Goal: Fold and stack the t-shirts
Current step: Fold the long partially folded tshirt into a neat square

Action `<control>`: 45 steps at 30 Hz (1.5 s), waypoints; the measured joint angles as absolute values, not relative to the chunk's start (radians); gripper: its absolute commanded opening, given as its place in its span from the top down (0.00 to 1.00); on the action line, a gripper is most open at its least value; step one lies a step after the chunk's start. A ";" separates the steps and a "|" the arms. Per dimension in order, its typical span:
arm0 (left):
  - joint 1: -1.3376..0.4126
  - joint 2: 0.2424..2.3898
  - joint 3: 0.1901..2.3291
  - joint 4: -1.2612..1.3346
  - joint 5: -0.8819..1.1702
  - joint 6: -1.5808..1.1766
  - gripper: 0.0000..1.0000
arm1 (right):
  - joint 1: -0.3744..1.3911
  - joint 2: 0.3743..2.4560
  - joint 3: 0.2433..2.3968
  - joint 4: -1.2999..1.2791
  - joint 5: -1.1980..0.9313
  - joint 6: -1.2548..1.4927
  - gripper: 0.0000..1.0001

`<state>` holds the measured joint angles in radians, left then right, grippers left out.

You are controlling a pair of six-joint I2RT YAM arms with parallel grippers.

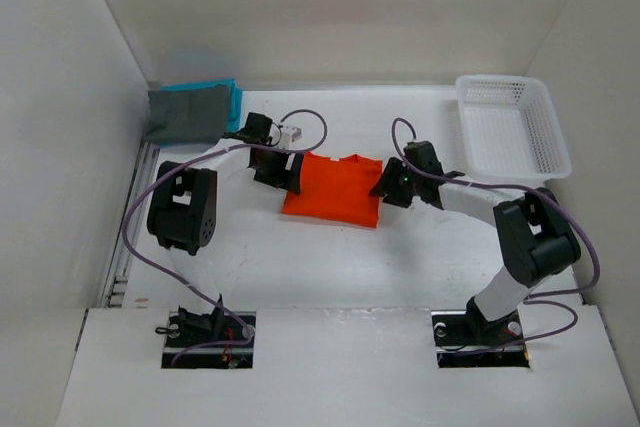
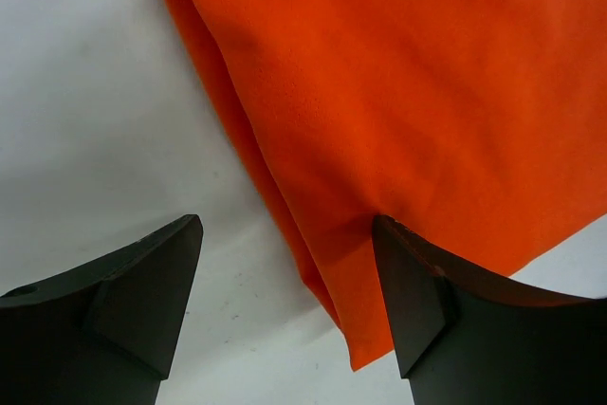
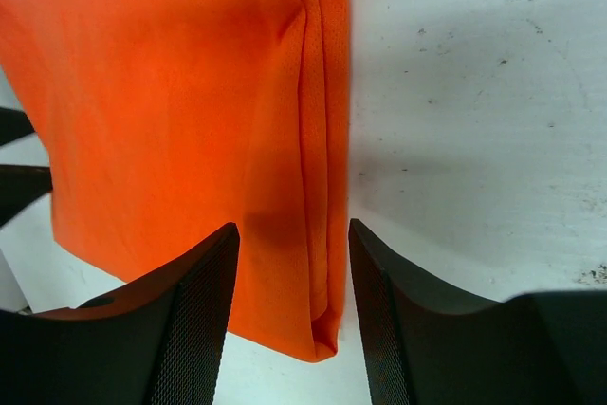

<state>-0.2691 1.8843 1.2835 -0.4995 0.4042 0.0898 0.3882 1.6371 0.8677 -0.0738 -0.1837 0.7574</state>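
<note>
In the far left corner of the white table [image 1: 300, 262] I see 1 folded dark grey cloth t-shirt [image 1: 180, 117] lying on a teal cloth t-shirt [image 1: 231, 97], whose edge shows on the right. Next, the left gripper [image 2: 285, 225] sits low over the left edge of the folded bright orange cloth t-shirt [image 1: 335, 189], which lies flat mid-table; its jaws stand apart with the cloth edge between them, pinching nothing. At the shirt's right edge, the right gripper [image 3: 292, 230] is also spread, straddling the folded layers without closing on them. Far right, a white plastic mesh basket [image 1: 512, 137] sits well apart.
</note>
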 measured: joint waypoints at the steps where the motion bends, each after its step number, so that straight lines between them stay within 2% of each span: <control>1: -0.269 1.898 1.275 -0.508 0.409 0.086 0.28 | 0.390 1.639 0.868 -0.073 -0.184 0.762 0.45; 10: -0.270 1.917 1.274 -0.499 0.438 0.036 0.31 | 0.401 1.663 0.868 -0.070 -0.183 0.785 0.46; 22: -0.231 2.014 1.327 -0.459 0.634 -0.086 0.54 | 0.414 1.670 0.868 -0.067 -0.190 0.794 0.48; 25: -0.240 2.052 1.361 -0.470 0.666 -0.101 0.66 | 0.414 1.670 0.868 -0.067 -0.191 0.796 0.48; 29: -0.261 2.102 1.392 -0.487 0.705 -0.120 0.97 | 0.414 1.670 0.868 -0.067 -0.191 0.801 0.48; 30: -0.263 2.111 1.396 -0.492 0.722 -0.128 1.00 | 0.414 1.670 0.868 -0.067 -0.191 0.802 0.48; 38: -0.244 2.101 1.394 -0.533 0.736 -0.134 1.00 | 0.414 1.645 0.850 -0.063 -0.191 0.806 0.47; 45: -0.192 1.940 1.353 -0.562 0.476 -0.051 1.00 | 0.395 1.529 0.801 -0.072 -0.191 0.808 0.47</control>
